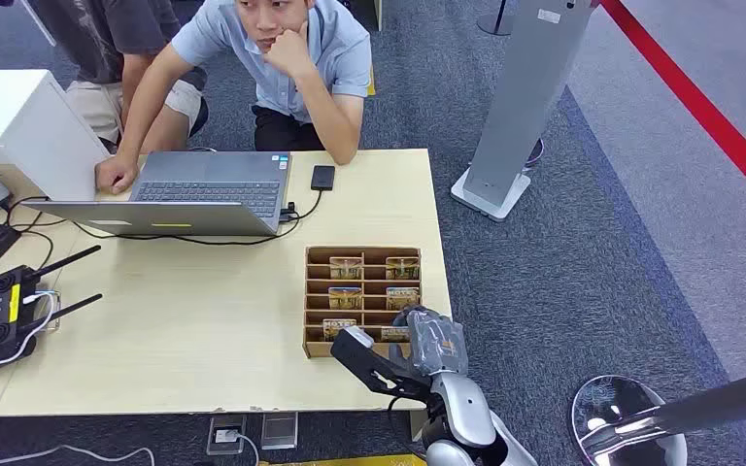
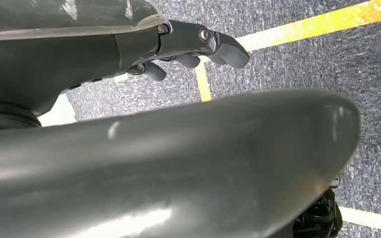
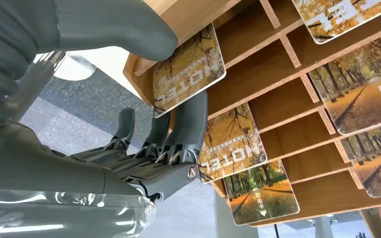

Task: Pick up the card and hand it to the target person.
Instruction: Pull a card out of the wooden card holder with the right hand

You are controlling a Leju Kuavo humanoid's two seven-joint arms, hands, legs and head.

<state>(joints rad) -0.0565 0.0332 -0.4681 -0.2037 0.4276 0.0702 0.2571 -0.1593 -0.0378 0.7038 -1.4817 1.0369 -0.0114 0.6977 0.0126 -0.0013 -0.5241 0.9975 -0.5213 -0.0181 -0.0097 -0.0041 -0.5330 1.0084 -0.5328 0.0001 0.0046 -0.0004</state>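
Right hand: over at the near right corner of the table (image 1: 204, 330), the right hand (image 1: 403, 354) reaches over the near edge of the wooden card rack (image 1: 313, 301).
Right hand, close up: from the wrist, the thumb (image 3: 114, 27) lies above a card (image 3: 188, 69) and the dark fingers (image 3: 188, 124) come up beneath it, so the hand (image 3: 144, 148) appears to pinch that card at the rack's (image 3: 278, 64) near corner; how firm the hold is, I cannot tell.
Card: it sits tilted in the rack's nearest corner slot, printed with autumn trees and the word HOTEL; from the head the hand partly hides it.
Other cards: several more with the same autumn print stand in other slots, seen small from the head (image 1: 346, 267) and large from the wrist (image 3: 357, 99).
Left hand: the left wrist camera shows the left hand (image 2: 198, 49) above grey carpet with yellow lines, fingers loosely curled and holding nothing.
Person: a person in a light blue shirt (image 1: 282, 58) sits at the far side of the table, one hand on the table beside a laptop (image 1: 204, 189).
Box: a small black box (image 1: 322, 177) lies just beside the laptop.
Remote: a black controller with antennas (image 1: 5, 311) lies at the table's left edge.
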